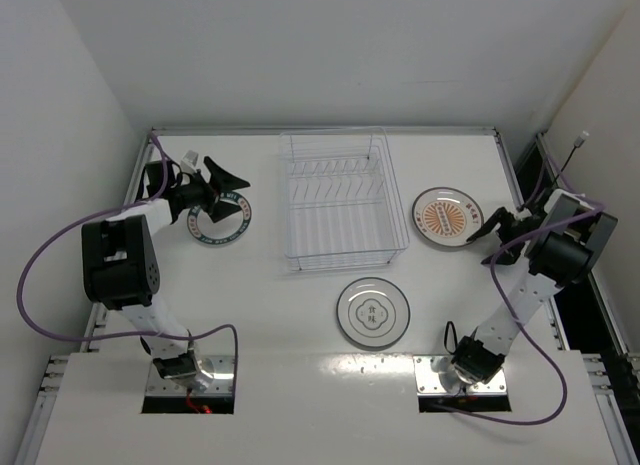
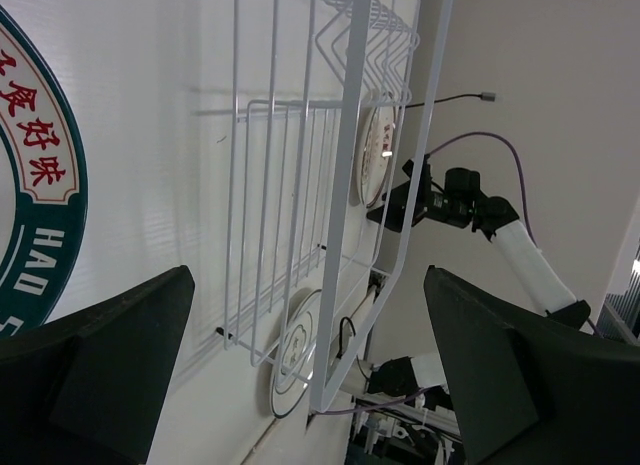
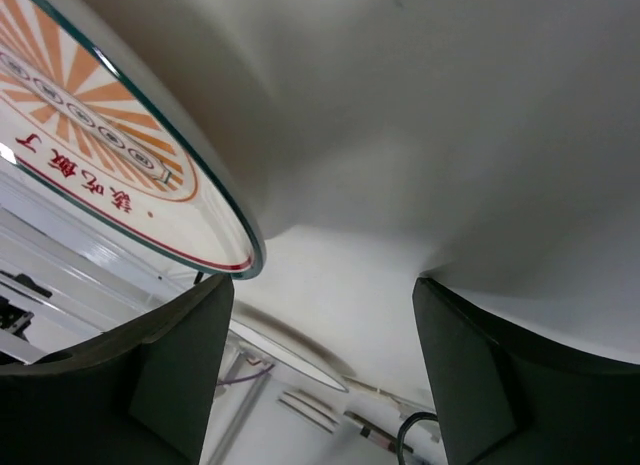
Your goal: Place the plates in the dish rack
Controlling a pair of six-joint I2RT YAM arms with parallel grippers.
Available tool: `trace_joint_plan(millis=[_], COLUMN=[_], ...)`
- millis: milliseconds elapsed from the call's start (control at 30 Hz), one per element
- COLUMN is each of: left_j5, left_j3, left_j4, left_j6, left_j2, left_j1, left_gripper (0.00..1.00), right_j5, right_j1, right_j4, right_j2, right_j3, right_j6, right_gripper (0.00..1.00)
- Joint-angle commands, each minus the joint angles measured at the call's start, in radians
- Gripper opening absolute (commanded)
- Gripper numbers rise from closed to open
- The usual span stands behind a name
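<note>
The wire dish rack (image 1: pixel 340 200) stands empty at mid-table. The dark blue-green rimmed plate (image 1: pixel 220 223) lies flat left of it. My left gripper (image 1: pixel 232 193) is open and empty just over that plate's right part; the left wrist view shows the plate's rim (image 2: pixel 40 185) at the left, the rack (image 2: pixel 320 185) ahead and the open gripper (image 2: pixel 310 385). The orange-patterned plate (image 1: pixel 447 217) lies right of the rack. My right gripper (image 1: pixel 488 233) is open and empty at its right edge; it also shows in the right wrist view (image 3: pixel 320 365), beside the plate (image 3: pixel 90 135). The white grey-ringed plate (image 1: pixel 373 312) lies in front of the rack.
White walls close in the table at the back and both sides. Purple cables loop from both arms. A raised rail (image 1: pixel 515 175) runs along the table's right edge. The right arm (image 2: pixel 450 200) shows beyond the rack in the left wrist view.
</note>
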Motion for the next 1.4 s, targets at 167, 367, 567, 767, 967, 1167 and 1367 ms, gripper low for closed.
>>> trace_joint_plan(millis=[167,367,567,767,967,1167,1367], left_j5=[0.044,0.054,0.054,0.054,0.005,-0.094,-0.241], left_j3=[0.042,0.042,0.042,0.042,0.032,0.058,0.144], left_j4=[0.019,0.030,0.020,0.002,-0.097,-0.304,-0.475], left_j6=[0.017,0.008,0.017,0.026,0.086,0.226,0.338], left_j2=[0.032,0.042,0.042,0.032,0.023,0.012,-0.015], left_j1=[0.004,0.013,0.013,0.022,0.022,0.022,0.022], left_gripper=[1.00,0.98,0.96,0.94,0.87,0.86,0.86], right_j5=[-0.114,-0.092,-0.063,0.026,0.286,0.518,0.661], right_j1=[0.026,0.071,0.125,0.144,0.203,0.406,0.601], right_j4=[0.095,0.106,0.106,0.081,0.225,0.179,0.103], right_j2=[0.052,0.086,0.121,0.002,-0.336,-0.394,-0.266], right_j3=[0.060,0.126,0.196,0.194,0.193,0.434,0.653], right_j6=[-0.010,0.056,0.090,0.090,0.219,0.243,0.194], right_gripper=[0.59,0.39,0.00,0.00,0.00,0.00,0.00])
